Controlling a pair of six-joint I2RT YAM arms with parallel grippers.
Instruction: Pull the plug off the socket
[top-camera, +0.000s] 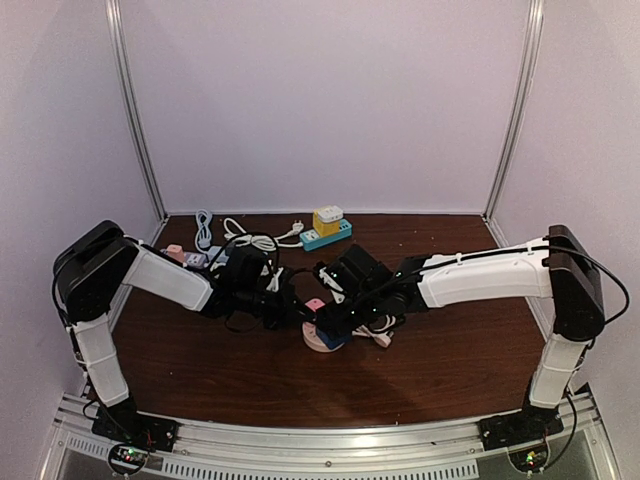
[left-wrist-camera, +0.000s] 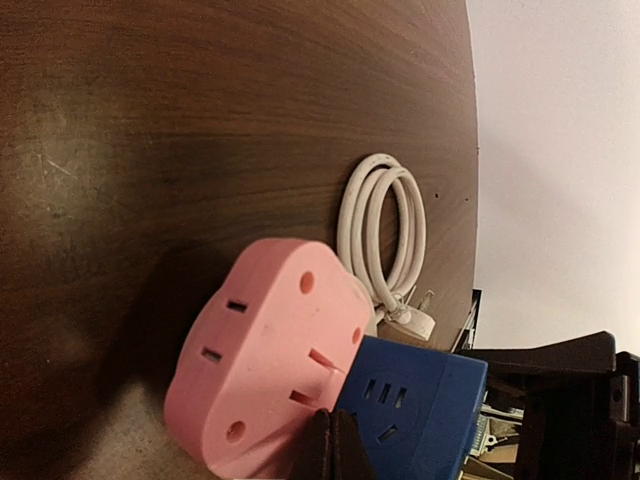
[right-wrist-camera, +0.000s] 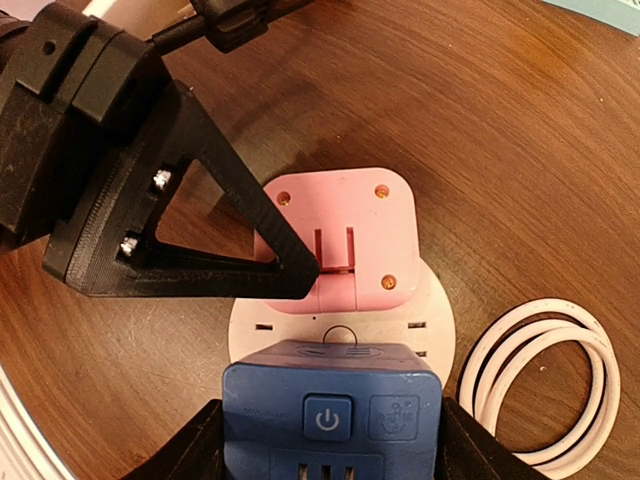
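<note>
Brown wood makes the table (top-camera: 450, 360), and both arms reach to its middle. At the far side lies a yellow and teal power strip (top-camera: 327, 228), well apart. In the middle the round white socket (right-wrist-camera: 438, 310) lies flat on the table. On its near part stands the blue plug (right-wrist-camera: 330, 385), a boxy piece with a power button on top; I judge this is the thing to pull off. Just beside it, on the far part of the socket, sits a pink block (right-wrist-camera: 350, 215) with screw holes in its corners. Right of the socket a white cable (right-wrist-camera: 545, 312) lies in a coil, near but apart.

The right claw (right-wrist-camera: 330, 455) has one finger at each side of the blue plug; whether they press its walls, I cannot tell. The left claw (left-wrist-camera: 330, 435) is clenched with nothing between its fingers, and its tip rests on the pink block, seemingly to keep the socket down.

The plug looks like hard, smooth plastic, light and stiff, so it will not bend but it may slip. Its two flat side walls, taken low, seem the best hold, and the pull should go straight up, because the light socket will want to rise with it.
</note>
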